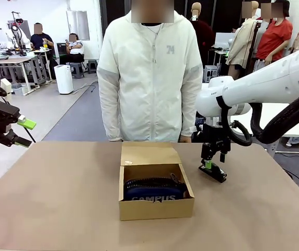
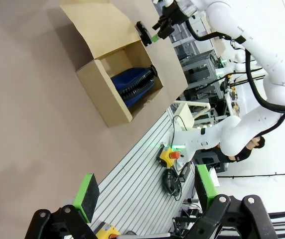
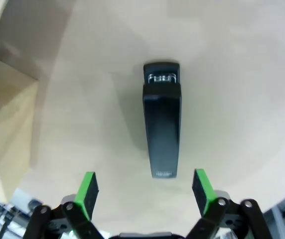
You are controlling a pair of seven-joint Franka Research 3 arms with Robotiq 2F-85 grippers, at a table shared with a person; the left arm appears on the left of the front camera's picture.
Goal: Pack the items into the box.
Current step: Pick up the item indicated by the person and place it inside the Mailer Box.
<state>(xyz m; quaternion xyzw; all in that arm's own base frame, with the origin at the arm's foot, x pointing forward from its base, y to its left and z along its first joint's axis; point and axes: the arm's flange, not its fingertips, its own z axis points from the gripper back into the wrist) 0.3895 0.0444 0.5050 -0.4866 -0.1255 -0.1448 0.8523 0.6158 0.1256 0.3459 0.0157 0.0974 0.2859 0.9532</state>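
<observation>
Hovering just above the black stapler [image 3: 162, 124], the right jaws stand wide. The stapler lies on the desk [image 1: 60, 198], near the right side of the open box [image 1: 157, 208], which holds the navy pouch [image 1: 152, 192]. The left jaws stand wide, raised at the desk's left side.

Bright, even light all round. My wrist views bow at the edges; the small black stapler [image 3: 161, 124] casts a soft shadow.
</observation>
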